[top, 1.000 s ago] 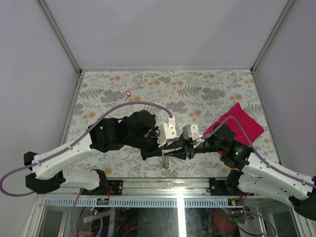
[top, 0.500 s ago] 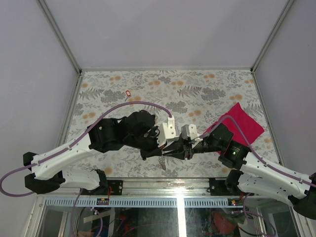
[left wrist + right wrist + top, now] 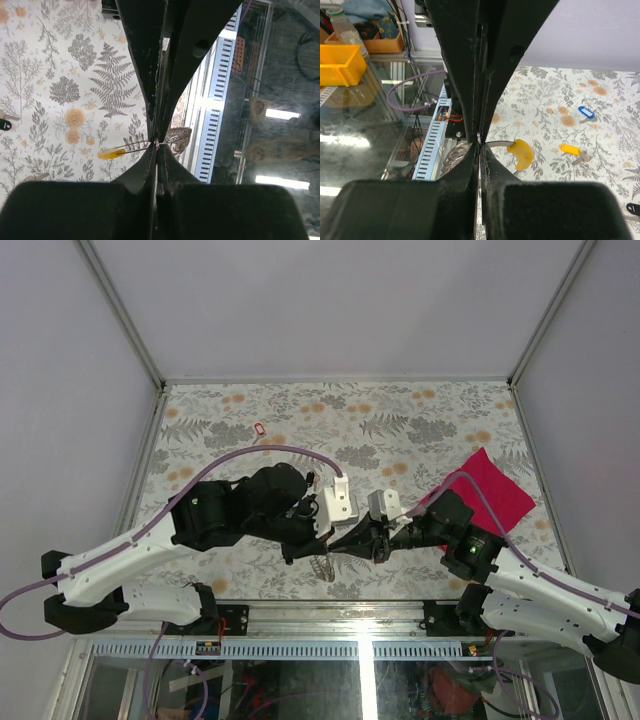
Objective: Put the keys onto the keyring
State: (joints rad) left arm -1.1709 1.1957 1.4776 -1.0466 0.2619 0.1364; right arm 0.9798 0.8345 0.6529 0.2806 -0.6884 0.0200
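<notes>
**Both grippers meet at the keyring, near the front edge of the table**

The left gripper (image 3: 156, 146) has its jaws fully closed on the thin wire of the keyring (image 3: 320, 568), which hangs below with its yellow piece (image 3: 522, 152). The right gripper (image 3: 479, 141) is closed too, at the same spot (whether it really holds the wire, I cannot tell). If one arm pulls, the wire may slip or bend and the ring may drop past the table (image 3: 400, 420) edge. The blue key (image 3: 586, 112), yellow key (image 3: 569, 148) and red key (image 3: 260, 429) lie well apart. No writing can be read.

Keyring (image 3: 322, 568) over near table (image 3: 430, 410) edge (centre)
</notes>
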